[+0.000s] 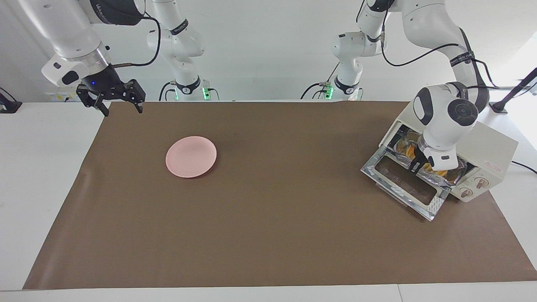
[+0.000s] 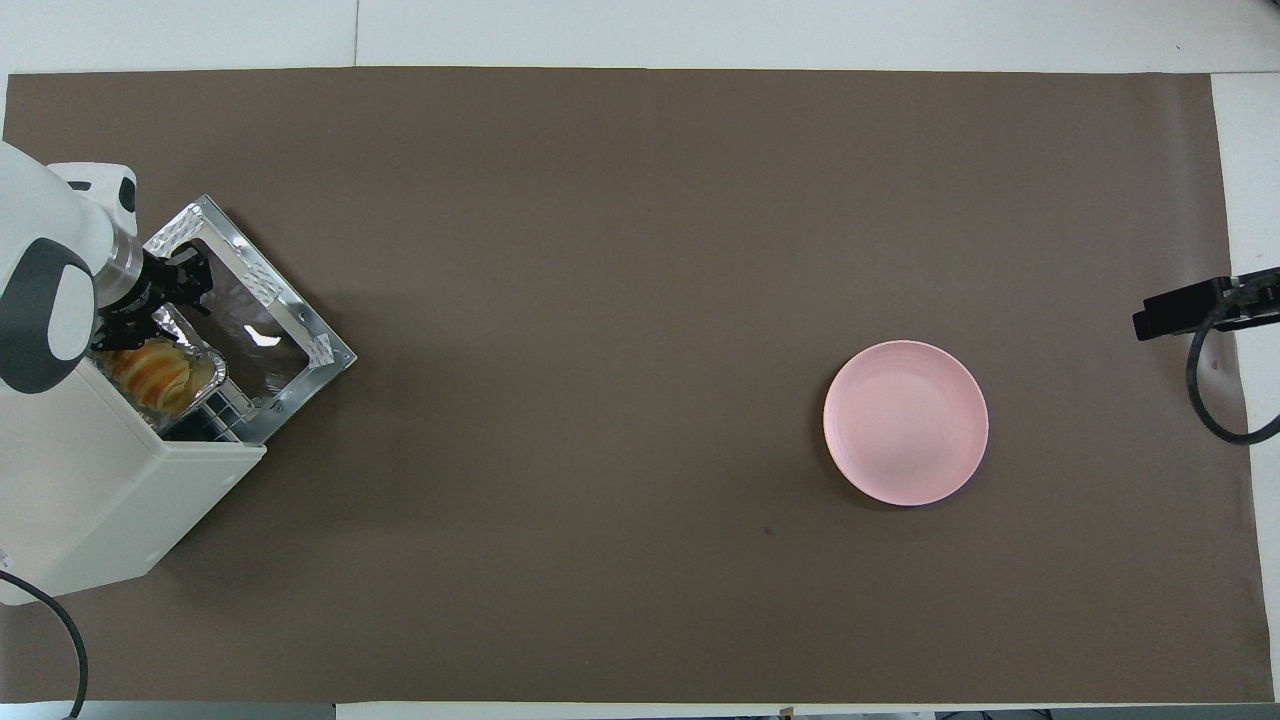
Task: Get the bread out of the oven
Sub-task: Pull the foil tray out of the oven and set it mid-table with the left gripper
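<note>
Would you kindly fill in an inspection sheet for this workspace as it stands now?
Surface: brown paper mat on a white table.
Job's things: cream-white toaster oven, door down; golden ridged bread in a silver foil tray at its mouth.
Clutter: round pink plate, bare.
Grippers: left gripper at the tray's edge; right gripper open, waiting over the mat's short edge.
Cables: black cable by the oven.
Surroundings: white wall.

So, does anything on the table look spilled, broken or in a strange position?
Nothing stands out. The oven sits at an angle with its door down; the bread lies in its foil tray. The left gripper is at the oven's mouth. The pink plate is bare. The right gripper waits.
</note>
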Controlling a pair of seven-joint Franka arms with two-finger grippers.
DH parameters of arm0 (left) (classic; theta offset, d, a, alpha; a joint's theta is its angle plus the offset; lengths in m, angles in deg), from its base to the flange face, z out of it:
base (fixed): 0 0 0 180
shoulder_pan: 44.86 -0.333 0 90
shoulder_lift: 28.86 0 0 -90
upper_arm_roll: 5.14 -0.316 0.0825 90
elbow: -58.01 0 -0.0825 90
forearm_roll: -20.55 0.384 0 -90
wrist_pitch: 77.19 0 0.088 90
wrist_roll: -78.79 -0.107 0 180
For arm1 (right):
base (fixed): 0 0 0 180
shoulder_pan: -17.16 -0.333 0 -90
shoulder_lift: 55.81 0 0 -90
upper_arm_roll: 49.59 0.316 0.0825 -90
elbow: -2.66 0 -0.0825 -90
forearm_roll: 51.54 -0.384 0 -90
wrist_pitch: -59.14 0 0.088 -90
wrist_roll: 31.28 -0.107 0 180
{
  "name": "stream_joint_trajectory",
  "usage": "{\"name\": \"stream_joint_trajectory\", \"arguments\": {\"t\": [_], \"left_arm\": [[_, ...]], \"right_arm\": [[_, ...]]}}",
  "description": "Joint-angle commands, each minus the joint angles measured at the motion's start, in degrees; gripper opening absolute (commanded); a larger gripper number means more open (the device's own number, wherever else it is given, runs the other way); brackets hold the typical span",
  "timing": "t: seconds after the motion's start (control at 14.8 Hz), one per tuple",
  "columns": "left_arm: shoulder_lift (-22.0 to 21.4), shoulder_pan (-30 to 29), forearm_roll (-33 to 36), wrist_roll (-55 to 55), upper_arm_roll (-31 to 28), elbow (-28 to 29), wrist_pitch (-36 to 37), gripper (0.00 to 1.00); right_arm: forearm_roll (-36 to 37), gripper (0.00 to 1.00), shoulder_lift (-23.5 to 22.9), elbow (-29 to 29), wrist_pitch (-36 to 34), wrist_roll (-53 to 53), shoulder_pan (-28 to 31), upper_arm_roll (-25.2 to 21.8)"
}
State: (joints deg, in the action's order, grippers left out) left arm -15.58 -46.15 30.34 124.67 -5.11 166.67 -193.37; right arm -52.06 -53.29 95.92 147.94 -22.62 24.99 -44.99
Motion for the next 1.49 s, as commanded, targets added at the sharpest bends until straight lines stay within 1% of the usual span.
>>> {"name": "stream_joint_trajectory", "arguments": {"t": [0.0,0.07,0.14,0.34,0.47,0.54,0.68,0.74,0.88,0.95,1.08,1.22,1.42], "left_arm": [[-2.3,-0.7,1.4,0.5,0.2,3.0,-1.5,0.00],[-1.9,-0.3,1.4,0.4,0.2,2.3,-1.3,0.00],[-1.3,0.7,1.7,0.3,0.3,-0.3,-0.6,0.00],[1.7,6.9,4.7,-0.4,0.5,-8.2,2.1,0.00],[4.2,11.6,4.1,-0.4,0.6,-14.2,3.6,0.00],[4.7,13.7,4.1,-0.7,0.7,-15.9,4.0,0.00],[5.8,17.8,3.4,-1.8,1.1,-16.7,4.3,0.00],[5.9,19.5,0.7,-2.6,1.6,-17.1,4.2,0.00],[6.4,22.1,-7.8,-4.4,1.9,-19.2,3.1,0.00],[6.8,24.6,-10.1,-5.8,1.9,-20.3,3.4,0.00],[6.9,31.4,-10.8,-6.3,2.0,-20.3,3.2,0.00],[7.0,36.9,-11.2,-7.2,1.9,-18.6,2.5,0.00],[9.3,38.8,-10.9,-7.1,1.9,-18.5,2.2,0.00]], "right_arm": [[0.4,1.00,0.9,1.1,0.4,-0.7,0.2,0.2],[0.4,1.00,0.9,1.1,0.4,-0.7,0.2,0.2],[0.4,1.00,0.9,1.1,0.4,-0.7,0.2,0.2],[0.4,1.00,0.9,1.1,0.3,-0.6,0.2,0.2],[0.4,1.00,0.9,1.1,0.3,-0.6,0.2,0.2],[0.4,1.00,0.9,1.1,0.3,-0.6,0.2,0.2],[0.4,1.00,0.9,1.1,0.0,-0.6,0.3,0.2],[0.4,1.00,1.0,1.1,-0.2,-0.6,0.3,0.2],[0.4,1.00,1.0,1.1,-0.6,-0.3,0.3,0.2],[0.4,1.00,1.0,1.1,-0.7,-0.4,0.3,0.2],[0.4,1.00,0.9,1.1,-0.6,-0.2,0.7,0.2],[0.4,1.00,0.9,1.1,-0.7,-0.2,1.0,0.2],[0.4,1.00,0.9,1.1,-0.7,-0.3,1.0,0.1]]}}
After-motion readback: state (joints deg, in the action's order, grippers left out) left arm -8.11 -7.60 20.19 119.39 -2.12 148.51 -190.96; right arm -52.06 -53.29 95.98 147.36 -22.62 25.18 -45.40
